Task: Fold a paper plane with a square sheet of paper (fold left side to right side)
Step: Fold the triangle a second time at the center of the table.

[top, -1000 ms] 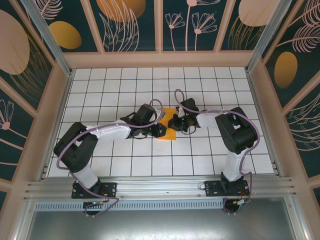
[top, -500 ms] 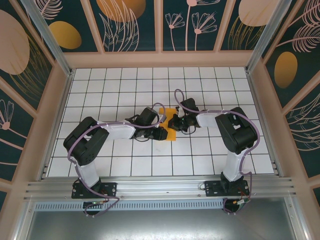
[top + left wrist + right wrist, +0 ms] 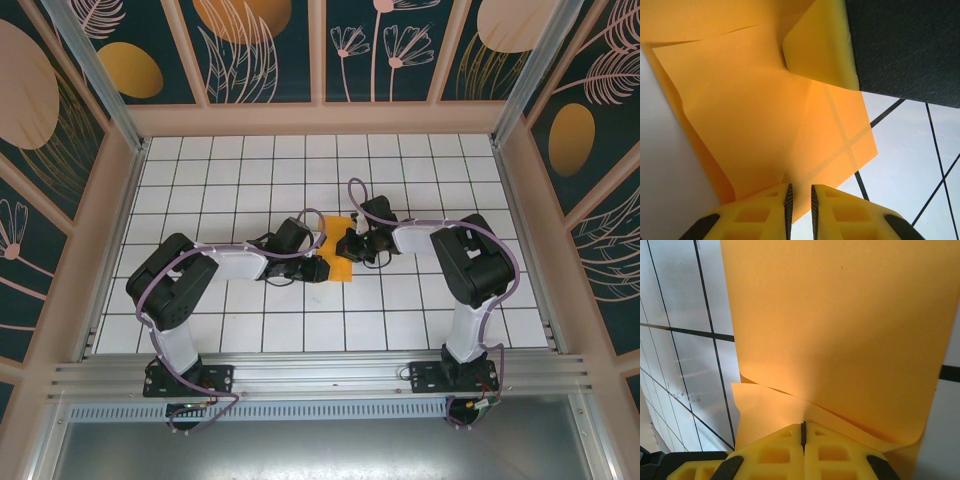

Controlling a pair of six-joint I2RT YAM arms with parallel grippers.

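I have the orange paper [image 3: 341, 268] near the middle of the white tiled tabletop [image 3: 220, 180], caught between both arms and partly lifted off the tiles. The right gripper [image 3: 803, 426] has its jaws clenched tight on a folded edge of the sheet. The left gripper [image 3: 800, 189] seems to be closing on the opposite edge, with its jaws nearly together and the paper running into the narrow slot, though that contact is hard to confirm. From above, both wrists crowd over the sheet and hide most of it, left gripper [image 3: 318, 266] just beside right gripper [image 3: 352, 246]. In the left wrist view the right finger [image 3: 822, 47] overlaps the paper's upper corner. Decorated wall panels [image 3: 130, 70] enclose the tabletop.
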